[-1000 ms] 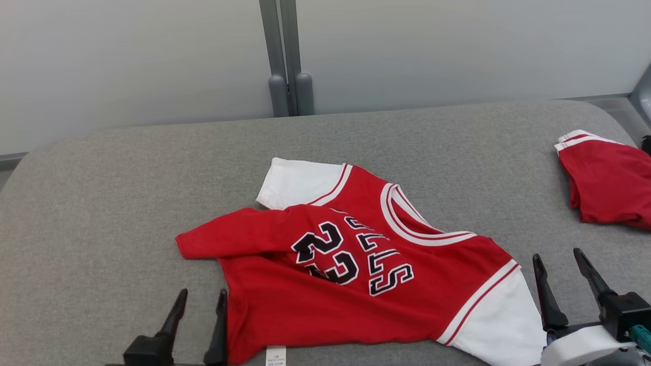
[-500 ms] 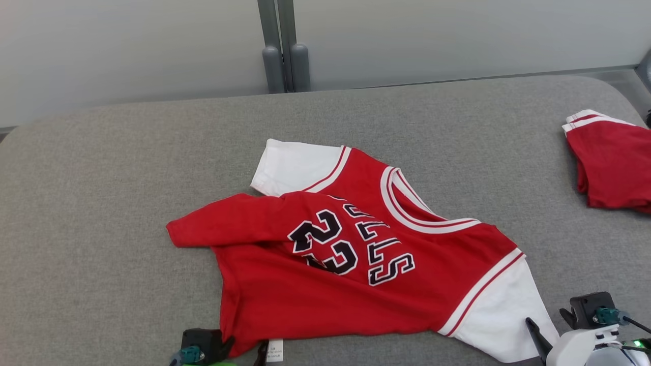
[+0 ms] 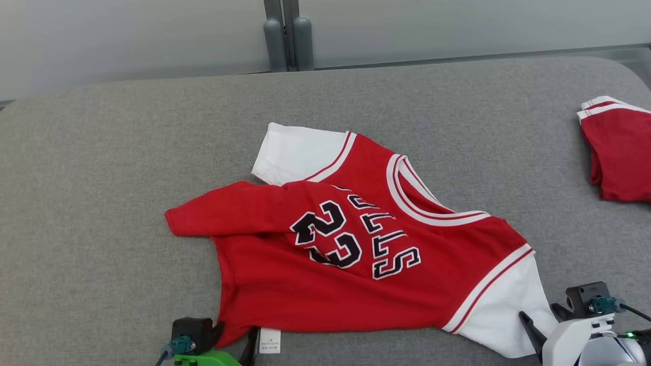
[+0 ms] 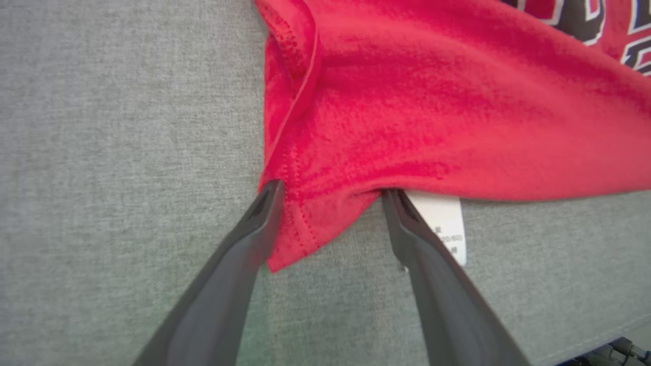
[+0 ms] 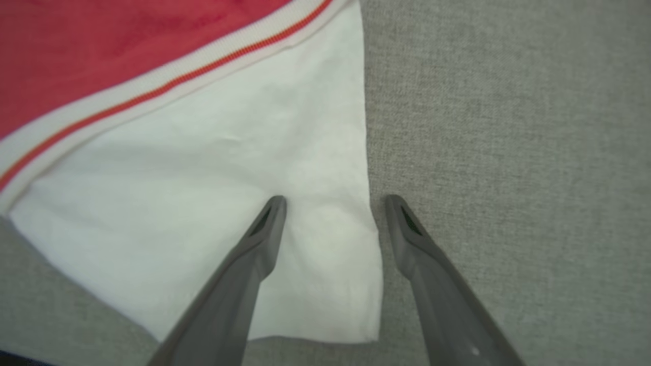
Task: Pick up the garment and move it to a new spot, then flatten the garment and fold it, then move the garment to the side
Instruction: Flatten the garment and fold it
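Lowered, left fingers [image 4: 229, 274] and right fingers [image 5: 239, 284] straddle garment [image 3: 305, 295] edges (both spread).

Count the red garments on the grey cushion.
2. The jersey lies in the middle; a second red garment sits at the far right, cut off by the frame.

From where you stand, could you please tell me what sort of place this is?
Likely an indoor lab or demo bay for clothes folding: a grey upholstered surface, plain pale partition panels behind it, and a red number 23 jersey laid out.
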### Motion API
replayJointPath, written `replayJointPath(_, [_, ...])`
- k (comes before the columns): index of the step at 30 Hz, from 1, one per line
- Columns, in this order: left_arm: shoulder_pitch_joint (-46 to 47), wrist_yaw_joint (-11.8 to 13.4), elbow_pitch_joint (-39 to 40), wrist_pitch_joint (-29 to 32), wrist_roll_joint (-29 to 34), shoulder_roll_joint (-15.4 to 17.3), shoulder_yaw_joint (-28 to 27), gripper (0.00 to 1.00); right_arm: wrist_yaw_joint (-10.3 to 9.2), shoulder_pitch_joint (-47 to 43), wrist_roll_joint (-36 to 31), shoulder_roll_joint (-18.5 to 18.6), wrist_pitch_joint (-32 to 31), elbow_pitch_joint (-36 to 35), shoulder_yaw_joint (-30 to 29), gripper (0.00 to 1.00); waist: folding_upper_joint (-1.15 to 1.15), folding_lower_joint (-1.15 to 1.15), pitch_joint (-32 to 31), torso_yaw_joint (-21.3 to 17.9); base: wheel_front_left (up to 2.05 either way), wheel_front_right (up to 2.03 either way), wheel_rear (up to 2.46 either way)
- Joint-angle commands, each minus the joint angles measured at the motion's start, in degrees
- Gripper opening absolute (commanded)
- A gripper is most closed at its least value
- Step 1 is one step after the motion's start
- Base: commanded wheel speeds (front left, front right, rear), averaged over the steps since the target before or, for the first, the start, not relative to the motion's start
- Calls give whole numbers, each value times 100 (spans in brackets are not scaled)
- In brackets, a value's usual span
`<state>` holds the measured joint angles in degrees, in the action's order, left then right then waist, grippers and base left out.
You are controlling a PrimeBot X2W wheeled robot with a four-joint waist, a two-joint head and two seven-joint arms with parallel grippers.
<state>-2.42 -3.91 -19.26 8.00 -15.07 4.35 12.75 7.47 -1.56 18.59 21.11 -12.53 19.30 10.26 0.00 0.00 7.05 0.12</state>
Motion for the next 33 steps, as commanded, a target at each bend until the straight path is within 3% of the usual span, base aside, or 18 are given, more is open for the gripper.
replayJointPath(1, [-116,25,-82,77,-74,95,-53,100,4,-80,83,-73,-145,180,147,100,0,0,-4,17,0,0,0])
replayJointPath(2, [-162,36,-80,97,-92,100,-58,100,4,-104,130,-88,-183,195,182,100,0,0,-6,25,0,0,0])
replayJointPath(3, [-213,34,-80,115,-102,121,-49,100,11,-130,175,-102,-216,210,228,91,0,0,-9,35,0,0,0])
replayJointPath(4, [-250,22,-87,150,-115,133,-35,85,18,-144,213,-103,-245,221,249,54,0,0,-11,43,0,0,0])
replayJointPath(5, [-287,2,-108,183,-138,142,-12,53,20,-159,273,-105,-263,229,292,41,0,0,-12,51,0,0,0])
replayJointPath(6, [-306,-11,-129,201,-139,153,10,24,25,-168,337,-109,-283,234,331,15,0,0,-15,58,0,0,0])
replayJointPath(7, [-319,-28,-155,196,-146,157,27,0,25,-176,380,-101,-287,235,365,0,0,0,-31,66,0,0,0])
replayJointPath(12, [-222,-110,-246,107,-178,151,102,0,24,-187,1021,-110,-200,-36,429,0,0,0,-99,61,0,0,0])
replayJointPath(17, [-244,-156,334,-61,-401,265,-60,0,1,-327,2519,21,-20,-1294,-60,0,0,0,-245,-13,0,0,0])
replayJointPath(20, [-429,-203,1541,86,-645,348,-142,0,3,-714,3427,198,42,-2563,-660,0,0,0,-344,-25,0,0,0])
replayJointPath(21, [-548,-229,2642,370,-854,461,-141,0,3,-918,3948,370,42,-3466,-1221,0,0,0,-382,-11,0,0,0])
replayJointPath(24, [-463,-244,4338,927,-1021,731,-242,0,3,-991,4514,529,46,-4625,-2194,0,0,0,-304,-9,0,0,0])
replayJointPath(27, [171,-233,5634,1619,-1222,1067,-481,0,3,-530,4991,744,-153,-5323,-3070,0,0,0,15,-9,0,0,0])
replayJointPath(29, [948,-255,5945,2017,-1393,1288,-673,0,3,-8,5221,954,-386,-5445,-3393,0,0,0,357,28,0,0,0])
replayJointPath(33, [2969,-282,5321,2605,-1627,1575,-740,0,3,1531,5246,1417,-945,-4942,-3530,0,0,0,1187,169,0,0,0])
